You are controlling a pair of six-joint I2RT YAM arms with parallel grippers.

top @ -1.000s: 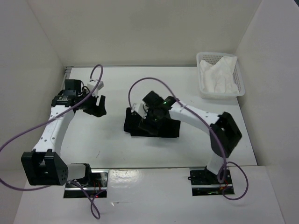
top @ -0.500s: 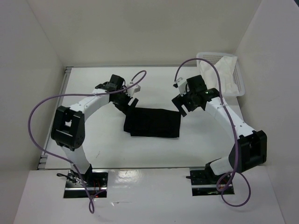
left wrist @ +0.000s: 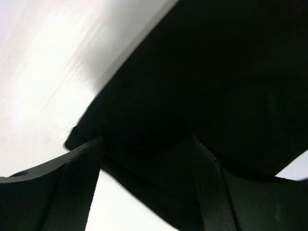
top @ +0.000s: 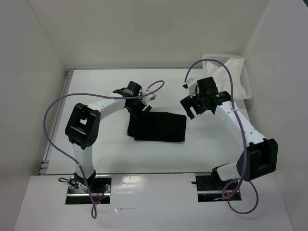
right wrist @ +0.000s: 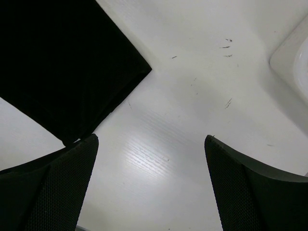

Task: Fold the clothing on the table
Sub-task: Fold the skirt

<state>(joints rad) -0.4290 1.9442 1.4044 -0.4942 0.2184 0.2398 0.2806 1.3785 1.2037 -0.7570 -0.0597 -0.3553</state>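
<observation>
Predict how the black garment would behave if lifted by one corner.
Probably floppy: the garment lies in flat, soft folded layers, so it would likely droop and unfold. Likely light too, since it sits thin against the table.

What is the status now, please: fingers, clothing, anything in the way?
Left gripper open, fingers over the clothing at its far left corner. Right gripper open over table beside it. The clothing folded flat, unheld. Basket apart, nothing blocking.

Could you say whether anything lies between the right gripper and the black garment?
Nothing visible does. The open right gripper hangs beside the right edge of the black fabric garment, only bare white table between; the white mesh basket lies on its other side.
</observation>
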